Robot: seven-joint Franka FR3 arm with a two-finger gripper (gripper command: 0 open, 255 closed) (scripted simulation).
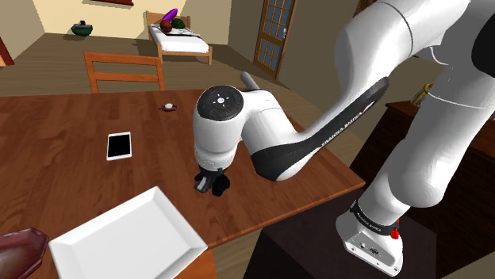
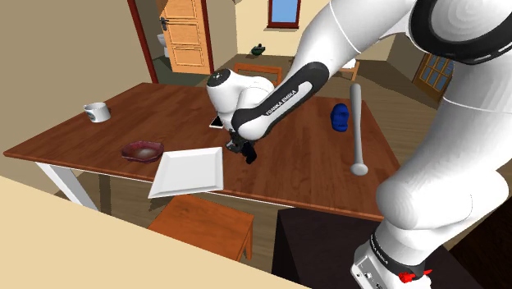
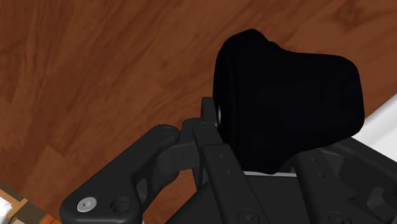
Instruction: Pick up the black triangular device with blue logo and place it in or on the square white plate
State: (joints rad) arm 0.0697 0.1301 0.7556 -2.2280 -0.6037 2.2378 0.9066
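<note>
Shoulder: claw (image 1: 212,185) is down at the table (image 1: 71,119), frame centre. The square white plate (image 1: 127,238) is at lower left, near the claw but apart from it. A black-screen tablet (image 1: 119,146) lies left of centre.

Second exterior: claw (image 2: 245,153) is mid-frame, just off the plate's (image 2: 190,171) right edge. A dark red bowl (image 2: 144,151) sits left of the plate and a blue object (image 2: 340,116) is at upper right.

Wrist: the black device (image 3: 286,95) is right at the claw and covers its tips. Brown table is behind it, and a white plate corner (image 3: 383,121) shows just past it. Can't tell how far the claw is open or whether it grips the device.

Black device (image 3: 286,95) near square white plate (image 1: 127,238)
</note>
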